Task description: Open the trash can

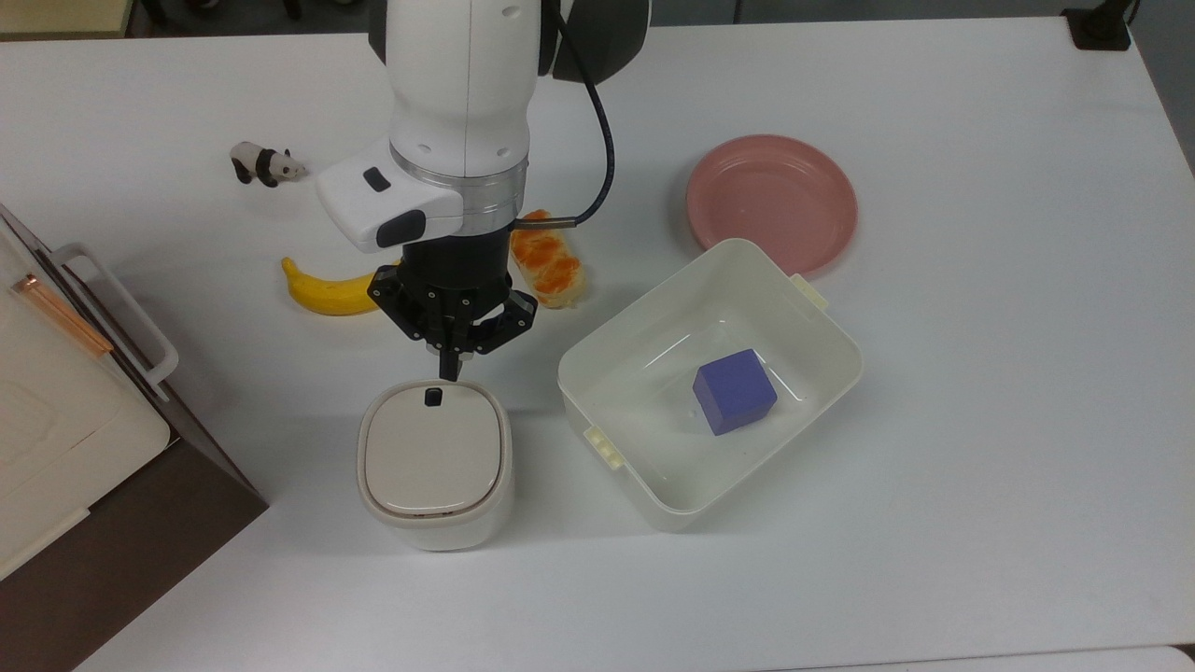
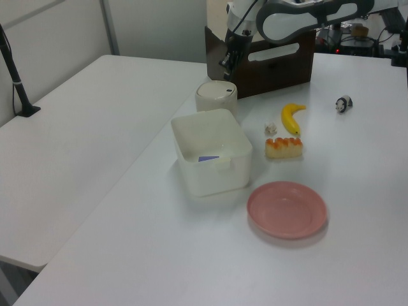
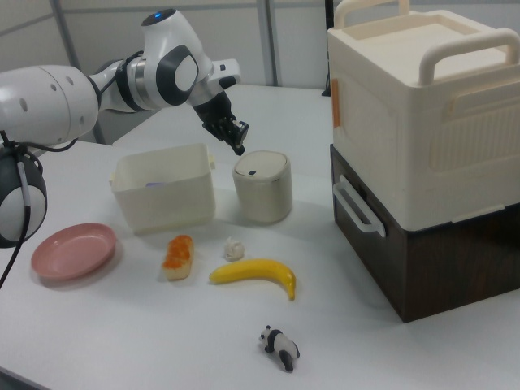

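1. No writing, brand or label reads anywhere on the table (image 1: 980,448).
2. The trash can (image 1: 435,464) stands lid shut beside the white tub (image 1: 845,359), at the top view's left of it.
3. The gripper (image 1: 450,371) hangs above the black button (image 1: 433,397), fingers pressed together, tip clear of the lid.

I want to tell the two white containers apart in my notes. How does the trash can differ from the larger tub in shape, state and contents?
The trash can is a small rounded square; the tub is larger and rectangular. The trash can is shut by a beige lid with a black button; the tub has no lid and stands open. The tub holds a purple cube; what the trash can holds is hidden. Both are cream-white plastic and stand upright, side by side, on the table.
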